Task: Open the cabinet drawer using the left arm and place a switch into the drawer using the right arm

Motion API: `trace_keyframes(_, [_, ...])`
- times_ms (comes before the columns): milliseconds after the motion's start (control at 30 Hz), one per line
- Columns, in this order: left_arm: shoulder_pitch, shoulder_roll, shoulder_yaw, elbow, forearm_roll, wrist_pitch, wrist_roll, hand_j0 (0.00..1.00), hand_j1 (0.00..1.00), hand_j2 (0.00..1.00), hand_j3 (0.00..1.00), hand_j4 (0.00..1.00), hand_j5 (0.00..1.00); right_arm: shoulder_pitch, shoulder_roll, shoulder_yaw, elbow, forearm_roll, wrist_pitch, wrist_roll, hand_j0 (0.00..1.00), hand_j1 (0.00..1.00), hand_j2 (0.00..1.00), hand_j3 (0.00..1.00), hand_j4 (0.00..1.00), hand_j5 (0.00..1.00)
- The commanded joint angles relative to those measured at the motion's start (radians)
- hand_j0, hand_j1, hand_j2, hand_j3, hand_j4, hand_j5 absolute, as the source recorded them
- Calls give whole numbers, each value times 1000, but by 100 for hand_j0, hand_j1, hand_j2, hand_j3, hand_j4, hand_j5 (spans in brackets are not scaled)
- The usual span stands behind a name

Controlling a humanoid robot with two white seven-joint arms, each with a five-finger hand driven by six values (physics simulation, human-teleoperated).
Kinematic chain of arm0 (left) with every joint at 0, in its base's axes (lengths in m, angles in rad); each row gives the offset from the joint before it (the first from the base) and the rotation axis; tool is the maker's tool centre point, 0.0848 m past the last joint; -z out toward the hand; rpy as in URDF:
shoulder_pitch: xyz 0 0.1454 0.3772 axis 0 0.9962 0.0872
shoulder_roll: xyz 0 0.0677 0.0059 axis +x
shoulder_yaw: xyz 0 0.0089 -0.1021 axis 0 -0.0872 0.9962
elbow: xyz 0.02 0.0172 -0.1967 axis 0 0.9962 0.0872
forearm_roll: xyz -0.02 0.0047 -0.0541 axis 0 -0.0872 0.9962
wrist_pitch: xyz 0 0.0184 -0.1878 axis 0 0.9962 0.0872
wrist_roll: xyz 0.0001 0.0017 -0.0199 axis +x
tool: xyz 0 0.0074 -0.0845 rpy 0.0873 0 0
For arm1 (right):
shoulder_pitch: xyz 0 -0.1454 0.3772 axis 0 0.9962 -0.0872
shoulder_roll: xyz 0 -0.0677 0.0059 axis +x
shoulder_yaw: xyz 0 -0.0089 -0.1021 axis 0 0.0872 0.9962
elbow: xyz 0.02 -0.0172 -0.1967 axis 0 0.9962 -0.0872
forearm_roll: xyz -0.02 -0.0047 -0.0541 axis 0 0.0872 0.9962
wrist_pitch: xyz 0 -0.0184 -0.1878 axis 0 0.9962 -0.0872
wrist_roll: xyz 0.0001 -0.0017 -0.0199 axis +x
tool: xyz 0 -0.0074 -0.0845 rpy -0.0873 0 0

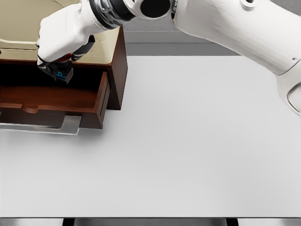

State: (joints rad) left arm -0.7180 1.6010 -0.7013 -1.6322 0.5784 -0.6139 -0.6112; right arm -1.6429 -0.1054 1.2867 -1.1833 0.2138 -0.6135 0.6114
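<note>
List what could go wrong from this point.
The right hand holds the switch above the open drawer, close to the cabinet top's edge; lowering could clip that edge. Released from this height, the switch might bounce or land tilted. The left hand is out of view, so the drawer may be unsupported.

The white robot hand (63,40) is covering most of the small dark switch (59,71); the brown wooden cabinet (120,70) is running off the left edge.
</note>
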Motion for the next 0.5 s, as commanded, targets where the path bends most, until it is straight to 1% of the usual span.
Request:
trace_keyframes(0, [0, 2, 0, 3, 8, 3, 0, 100, 100, 100, 100, 100, 100, 0, 9, -1, 13, -2, 3, -1, 60, 60, 60, 60, 60, 60])
trace_keyframes(133, [0, 0, 0, 9, 8, 3, 0, 100, 100, 100, 100, 100, 100, -2, 23, 3, 31, 1, 3, -1, 60, 60, 60, 60, 60, 60])
trace_keyframes(167, [0, 0, 0, 9, 8, 3, 0, 100, 100, 100, 100, 100, 100, -3, 27, 3, 47, 3, 3, -1, 60, 60, 60, 60, 60, 60])
trace_keyframes(233, [0, 0, 0, 9, 8, 3, 0, 100, 100, 100, 100, 100, 100, -3, 29, 3, 50, 6, 3, -1, 61, 61, 61, 61, 61, 61])
trace_keyframes(267, [2, 0, 0, 9, 8, 3, 0, 100, 100, 100, 100, 100, 100, -3, 30, 3, 48, 32, 3, -1, 67, 67, 67, 67, 67, 67])
trace_keyframes(300, [2, 0, 0, 9, 8, 3, 0, 100, 100, 100, 100, 100, 100, -3, 35, 2, 48, 67, 3, -1, 76, 76, 76, 76, 76, 76])
trace_keyframes(333, [2, 0, 0, 9, 8, 3, 0, 100, 100, 100, 100, 100, 100, -3, 41, 2, 50, 82, 3, -1, 79, 79, 79, 79, 79, 79])
trace_keyframes(367, [2, -1, -1, 9, 8, 3, 0, 100, 100, 100, 100, 100, 100, -3, 43, 2, 48, 82, 3, -1, 79, 79, 79, 79, 79, 79])
trace_keyframes(400, [3, -1, 0, 9, 8, 3, 0, 100, 100, 100, 100, 100, 100, -3, 43, 2, 48, 82, 3, -1, 87, 87, 87, 87, 87, 87])
trace_keyframes(433, [3, -1, 0, 9, 8, 3, 0, 100, 100, 100, 100, 100, 100, -3, 49, 3, 48, 93, 18, -1, 100, 100, 100, 100, 100, 100])
trace_keyframes(467, [3, -1, 0, 9, 8, 3, 0, 100, 100, 100, 100, 100, 100, -3, 58, 3, 47, 105, 21, -1, 100, 100, 100, 100, 100, 100])
